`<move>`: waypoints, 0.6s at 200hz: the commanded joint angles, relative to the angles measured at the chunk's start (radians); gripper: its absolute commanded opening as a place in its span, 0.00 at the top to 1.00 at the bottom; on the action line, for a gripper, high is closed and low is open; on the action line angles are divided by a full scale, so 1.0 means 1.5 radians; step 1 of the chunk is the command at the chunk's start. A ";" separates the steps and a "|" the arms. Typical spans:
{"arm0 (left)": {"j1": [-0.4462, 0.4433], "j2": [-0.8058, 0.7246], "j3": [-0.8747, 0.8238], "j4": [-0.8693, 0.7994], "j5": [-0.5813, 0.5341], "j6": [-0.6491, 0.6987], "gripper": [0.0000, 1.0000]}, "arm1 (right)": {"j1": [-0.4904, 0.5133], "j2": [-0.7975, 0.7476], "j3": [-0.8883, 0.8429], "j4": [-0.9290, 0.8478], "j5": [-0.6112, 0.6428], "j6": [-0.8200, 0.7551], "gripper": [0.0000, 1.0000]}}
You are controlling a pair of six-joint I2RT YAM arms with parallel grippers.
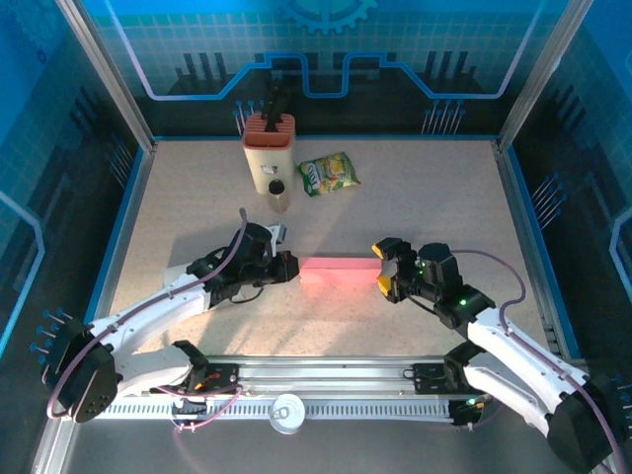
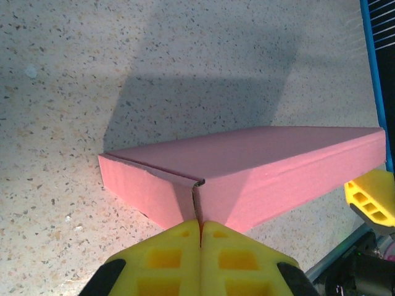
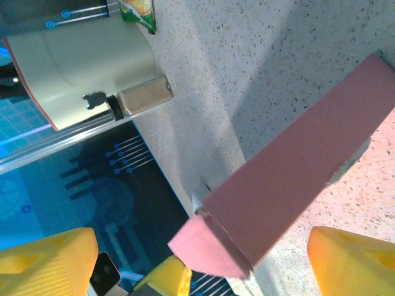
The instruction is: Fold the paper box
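A long, flat pink paper box (image 1: pixel 339 269) lies across the middle of the table. My left gripper (image 1: pixel 288 267) is at its left end. In the left wrist view the yellow fingers (image 2: pixel 166 253) are pressed together at the box (image 2: pixel 247 166), and the thin edge of its near corner runs down between their tips. My right gripper (image 1: pixel 387 268) stands open around the right end. In the right wrist view its fingers (image 3: pixel 352 259) sit wide apart on either side of the box (image 3: pixel 296 179), whose end flap (image 3: pixel 210 250) lies between them untouched.
A beige holder with an orange top (image 1: pixel 269 148), a small jar (image 1: pixel 277 195) and a green snack bag (image 1: pixel 328 174) stand at the back. A metal rail (image 1: pixel 326 380) with a round tin (image 1: pixel 288 410) runs along the front. Blue-edged walls enclose the table.
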 commanded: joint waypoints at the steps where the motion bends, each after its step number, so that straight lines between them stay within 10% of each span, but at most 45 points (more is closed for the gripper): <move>1: -0.010 -0.010 -0.018 -0.029 -0.020 -0.006 1.00 | 0.006 0.032 0.001 0.030 0.012 0.075 0.14; 95: -0.031 -0.015 -0.016 -0.035 -0.044 0.003 1.00 | -0.014 0.212 -0.030 0.261 -0.086 0.069 0.40; 120: -0.036 -0.030 -0.013 -0.044 -0.052 0.007 0.81 | -0.012 0.218 -0.040 0.276 -0.091 0.045 0.50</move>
